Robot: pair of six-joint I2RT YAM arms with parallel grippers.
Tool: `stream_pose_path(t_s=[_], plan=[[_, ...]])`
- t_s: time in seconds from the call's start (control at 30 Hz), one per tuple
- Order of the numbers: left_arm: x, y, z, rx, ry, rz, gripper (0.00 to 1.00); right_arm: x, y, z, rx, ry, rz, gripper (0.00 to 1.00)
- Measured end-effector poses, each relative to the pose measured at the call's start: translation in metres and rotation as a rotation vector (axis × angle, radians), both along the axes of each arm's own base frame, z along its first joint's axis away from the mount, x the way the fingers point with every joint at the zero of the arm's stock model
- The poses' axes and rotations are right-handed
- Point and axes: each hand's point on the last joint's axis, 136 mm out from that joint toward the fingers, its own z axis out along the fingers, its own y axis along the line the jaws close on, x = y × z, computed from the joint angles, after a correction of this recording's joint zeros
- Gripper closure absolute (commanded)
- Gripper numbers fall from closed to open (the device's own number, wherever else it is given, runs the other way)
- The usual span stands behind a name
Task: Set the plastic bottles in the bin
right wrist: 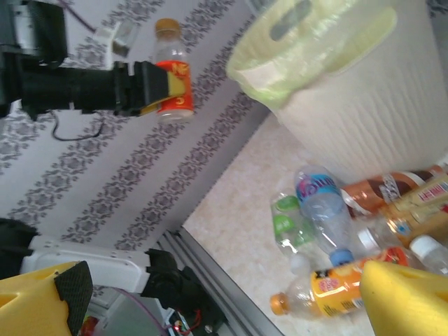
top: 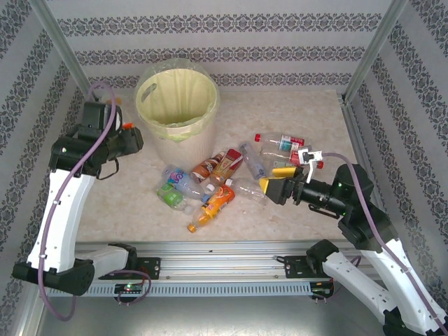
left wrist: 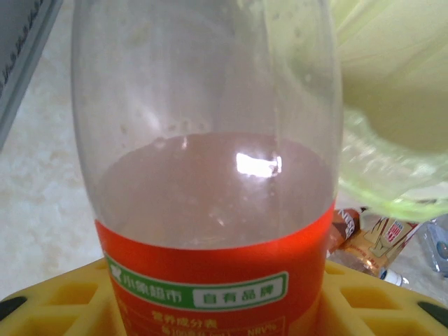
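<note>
Bin [top: 199, 140], mouth up. Loose bottles [top: 217, 183] lie just right of it, beneath the wide-open, empty right gripper [top: 274, 180]. Left gripper [right wrist: 159, 89], nearer the bin, clamps a red-labelled bottle [right wrist: 173, 70], long axis vertical, just left of the rim.

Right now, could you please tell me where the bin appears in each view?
Top external: the bin stands upper centre-left.
Left wrist: the bin is upper right, behind the held bottle.
Right wrist: the bin is top right.
Shared landmark: the brown-labelled bottle lying near its base.
</note>
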Motion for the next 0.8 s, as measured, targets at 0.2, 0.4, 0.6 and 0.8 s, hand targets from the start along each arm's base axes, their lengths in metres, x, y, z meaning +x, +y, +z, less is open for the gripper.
stream_pose_path(t_s=[0.2,0.4,0.6,0.8], plan=[[0.036,-0.008,0.029,0.071,-0.049,-0.093,0.48,0.000,0.004,0.017,0.043,-0.057,0.023,0.02],[0.077,-0.019,0.058,0.135,-0.107,-0.196,0.47,0.000,0.003,0.031,0.057,-0.090,0.011,0.02],[0.118,-0.033,0.069,0.167,-0.130,-0.281,0.48,0.006,-0.008,0.051,0.075,-0.149,-0.071,0.02],[0.150,-0.048,0.045,0.177,-0.072,-0.345,0.47,0.008,-0.016,0.069,0.074,-0.198,-0.123,0.02]])
